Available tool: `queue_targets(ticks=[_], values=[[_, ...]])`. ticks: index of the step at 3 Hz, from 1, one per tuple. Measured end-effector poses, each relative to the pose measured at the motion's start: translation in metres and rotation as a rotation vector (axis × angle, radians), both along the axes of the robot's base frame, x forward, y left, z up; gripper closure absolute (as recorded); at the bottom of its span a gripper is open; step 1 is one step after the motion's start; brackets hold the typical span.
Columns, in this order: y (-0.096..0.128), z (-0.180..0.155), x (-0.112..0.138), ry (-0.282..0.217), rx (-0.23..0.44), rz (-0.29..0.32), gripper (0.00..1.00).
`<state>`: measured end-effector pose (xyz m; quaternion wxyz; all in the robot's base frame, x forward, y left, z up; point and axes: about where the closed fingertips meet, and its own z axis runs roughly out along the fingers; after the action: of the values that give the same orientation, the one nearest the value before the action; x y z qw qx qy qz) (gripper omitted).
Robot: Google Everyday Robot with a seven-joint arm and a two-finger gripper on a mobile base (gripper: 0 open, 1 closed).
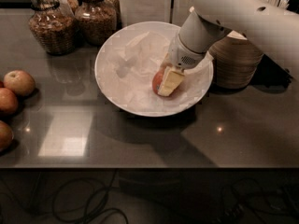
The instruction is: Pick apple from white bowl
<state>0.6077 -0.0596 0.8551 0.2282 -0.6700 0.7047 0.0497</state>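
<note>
The white bowl (pixel 117 55) is wide and shallow, lined with crinkled white paper, and stands at the middle back of the dark table. The small red-orange apple (pixel 157 82) lies inside it, right of centre. My gripper (pixel 167 80) reaches down from the upper right into the bowl and sits right at the apple, its pale yellow tip covering the apple's right side. The white arm hides the bowl's far right rim. The apple rests low in the bowl, on the paper.
Two glass jars (pixel 51 24) with brown contents stand behind the bowl on the left. A stack of beige paper bowls (pixel 236 62) stands to the right of the bowl. Three paler apples (pixel 18 82) lie at the table's left edge. Cables run on the floor below.
</note>
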Motion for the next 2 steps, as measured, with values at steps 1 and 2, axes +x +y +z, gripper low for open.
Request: queue_targets(ticks=[1, 2], values=[[0.002, 0.001, 0.002, 0.006, 0.009, 0.014, 1.0], [0.001, 0.022, 0.005, -0.027, 0.068, 0.051, 1.0]])
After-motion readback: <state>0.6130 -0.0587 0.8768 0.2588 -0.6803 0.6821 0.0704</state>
